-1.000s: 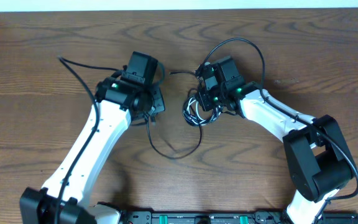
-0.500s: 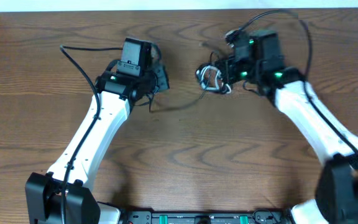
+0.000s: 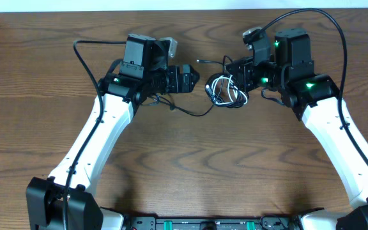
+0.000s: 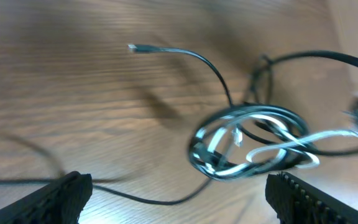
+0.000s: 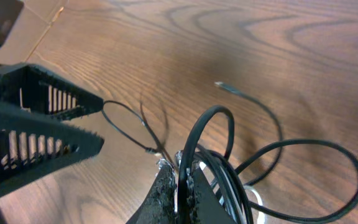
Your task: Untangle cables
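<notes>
The cables form a tangled coil of black and white cords (image 3: 225, 91) in the middle of the wooden table. My right gripper (image 3: 237, 83) is shut on a black loop of that coil (image 5: 194, 140), with the cord pinched between its fingertips (image 5: 182, 177). My left gripper (image 3: 193, 78) stands open just left of the coil and holds nothing. The coil (image 4: 247, 143) lies ahead of its wide-apart fingers (image 4: 61, 196). One thin black cord (image 4: 148, 199) runs across the wood between them. A loose plug end (image 4: 135, 48) points away from the coil.
Thick black wires (image 3: 88, 45) (image 3: 324, 16) fixed to the arms arch over the left arm and the right arm. The table's far edge (image 3: 190, 7) runs close behind both grippers. In the right wrist view, the left gripper's ribbed fingers (image 5: 36, 124) fill the left side.
My left gripper has opened and swung right toward the coil, letting go of the black cord. My right gripper has carried the coil up and to the right.
</notes>
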